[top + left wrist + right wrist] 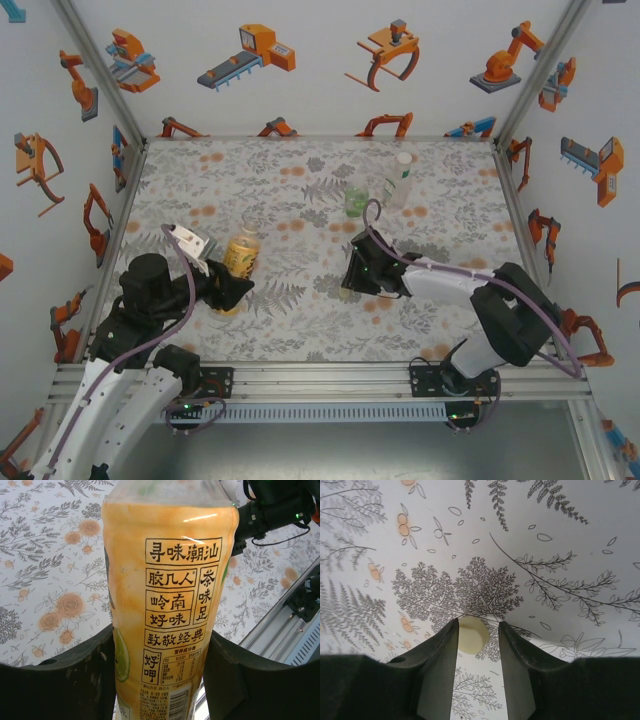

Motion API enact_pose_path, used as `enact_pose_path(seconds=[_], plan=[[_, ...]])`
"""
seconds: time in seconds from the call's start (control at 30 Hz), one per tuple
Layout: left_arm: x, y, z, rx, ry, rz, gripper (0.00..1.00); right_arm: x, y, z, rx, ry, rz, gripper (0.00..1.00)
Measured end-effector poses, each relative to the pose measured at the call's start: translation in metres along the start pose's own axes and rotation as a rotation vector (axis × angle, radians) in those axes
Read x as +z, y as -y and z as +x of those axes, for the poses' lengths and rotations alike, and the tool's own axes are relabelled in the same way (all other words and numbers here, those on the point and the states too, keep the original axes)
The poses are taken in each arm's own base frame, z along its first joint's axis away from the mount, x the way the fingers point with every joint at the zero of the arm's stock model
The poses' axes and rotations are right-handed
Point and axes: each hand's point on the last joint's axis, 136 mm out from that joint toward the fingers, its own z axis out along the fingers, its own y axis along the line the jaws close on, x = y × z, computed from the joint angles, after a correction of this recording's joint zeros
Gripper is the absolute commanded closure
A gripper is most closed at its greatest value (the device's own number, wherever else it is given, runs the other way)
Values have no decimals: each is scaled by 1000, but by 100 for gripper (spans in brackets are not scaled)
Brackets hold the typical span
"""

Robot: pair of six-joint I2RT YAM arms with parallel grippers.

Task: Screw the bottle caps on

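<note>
My left gripper (228,292) is shut on the lower body of the yellow-amber bottle (241,252), which is held in the air over the left of the table. Up close, the bottle's label (175,595) sits between both fingers (75,680). My right gripper (478,625) is low over the table's middle, its jaws a little apart. A pale whitish cap (471,635) lies between the fingertips; it touches the left finger and stands apart from the right finger. The green-labelled bottle (357,196) and the tall clear bottle (400,180) stand together farther back.
The floral table cover (300,200) stretches to the printed walls at the back and sides. An aluminium rail (320,378) runs along the near edge by the arm bases. The right arm (275,510) shows beyond the yellow-amber bottle in the left wrist view.
</note>
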Motion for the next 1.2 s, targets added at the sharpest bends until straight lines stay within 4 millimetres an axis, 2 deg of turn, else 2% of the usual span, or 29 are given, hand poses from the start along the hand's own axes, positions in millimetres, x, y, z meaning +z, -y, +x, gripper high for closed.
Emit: enact_pose_path(seconds=[0.3, 0.43, 0.63, 1.2], plan=[[-3, 1, -1, 3, 13, -4, 100, 18, -19, -13, -150, -76, 130, 59], [-5, 0, -2, 5, 18, -10, 100, 21, -27, -7, -239, -121, 186, 59], [-8, 1, -3, 9, 30, -12, 100, 19, -23, 11, -325, -188, 264, 58], [-8, 1, -4, 5, 32, -12, 100, 15, -25, 24, -361, -214, 280, 61]])
